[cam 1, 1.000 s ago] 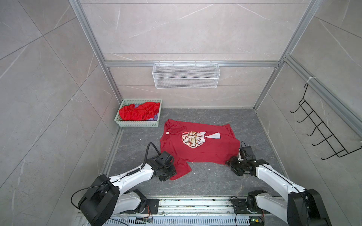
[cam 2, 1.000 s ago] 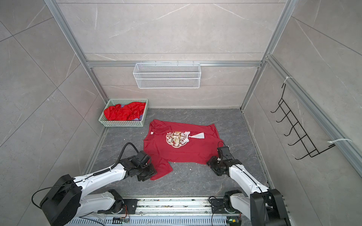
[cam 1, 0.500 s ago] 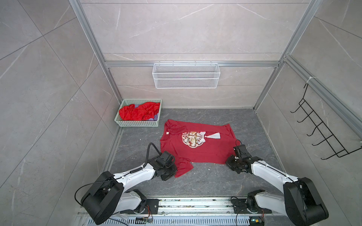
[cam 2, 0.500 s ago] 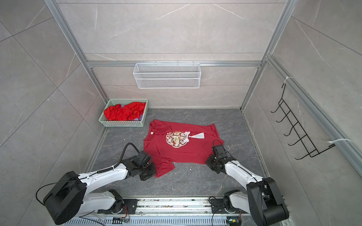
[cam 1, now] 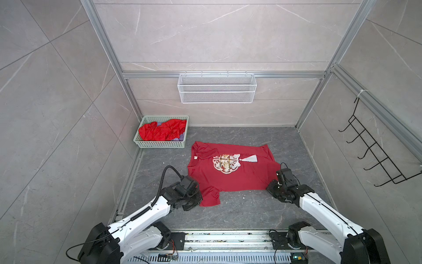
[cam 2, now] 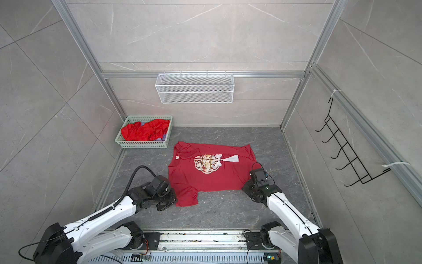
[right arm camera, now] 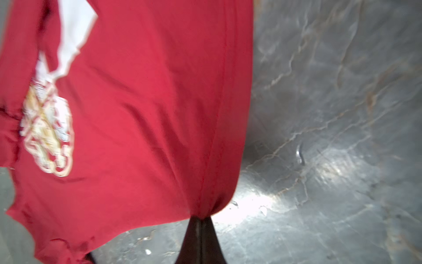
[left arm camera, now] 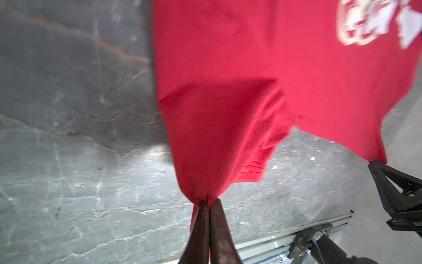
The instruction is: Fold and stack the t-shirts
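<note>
Jaws clamped, left gripper (left arm camera: 209,202) and right gripper (right arm camera: 201,219) pinched the near sleeve and hem corner of a dark crimson t-shirt with white-gold print (cam 1: 230,180), spread on the grey marbled tabletop (cam 1: 242,213), likely to fold it.

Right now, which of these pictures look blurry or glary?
Left wrist view: the chest print on the t-shirt is smeared, with a pale glare patch on the grey tabletop. Right wrist view: print blurred too, brighter glare beside the t-shirt. Both top views: sharp and evenly lit.
</note>
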### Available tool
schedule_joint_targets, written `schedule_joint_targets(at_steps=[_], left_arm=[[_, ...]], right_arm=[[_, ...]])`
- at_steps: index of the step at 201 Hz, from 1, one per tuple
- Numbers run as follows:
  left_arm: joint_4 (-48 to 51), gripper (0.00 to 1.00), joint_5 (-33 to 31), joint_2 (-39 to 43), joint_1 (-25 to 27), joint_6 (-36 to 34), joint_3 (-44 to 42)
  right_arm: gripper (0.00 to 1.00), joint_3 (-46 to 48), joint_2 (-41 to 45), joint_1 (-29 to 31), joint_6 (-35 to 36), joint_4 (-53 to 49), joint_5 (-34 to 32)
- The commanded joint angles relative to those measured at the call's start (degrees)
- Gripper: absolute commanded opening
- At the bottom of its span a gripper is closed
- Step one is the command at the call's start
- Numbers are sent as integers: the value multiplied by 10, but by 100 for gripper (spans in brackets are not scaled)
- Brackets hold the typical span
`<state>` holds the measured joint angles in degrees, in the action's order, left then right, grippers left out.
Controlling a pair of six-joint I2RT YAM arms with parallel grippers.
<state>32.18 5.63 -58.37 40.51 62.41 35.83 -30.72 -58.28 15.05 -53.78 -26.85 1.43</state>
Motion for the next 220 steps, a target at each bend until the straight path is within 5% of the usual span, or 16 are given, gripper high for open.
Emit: schedule_joint_targets(at_steps=[1,88,137,220], left_arm=[[24,0,-48,-21,0,-76,80],[-57,0,-69,-252,-94,-296,320],[-111,0,-7,-332,-162,-320,362],[-121,0,29,-436,-195,-335,433]], right_arm=[[0,-33,-10,3,6,-2,-21],[0,-202,-220,-6,58,70,-56],[0,-246,-327,-50,64,124,-16],[1,-348,-443,-70,97,108,13]])
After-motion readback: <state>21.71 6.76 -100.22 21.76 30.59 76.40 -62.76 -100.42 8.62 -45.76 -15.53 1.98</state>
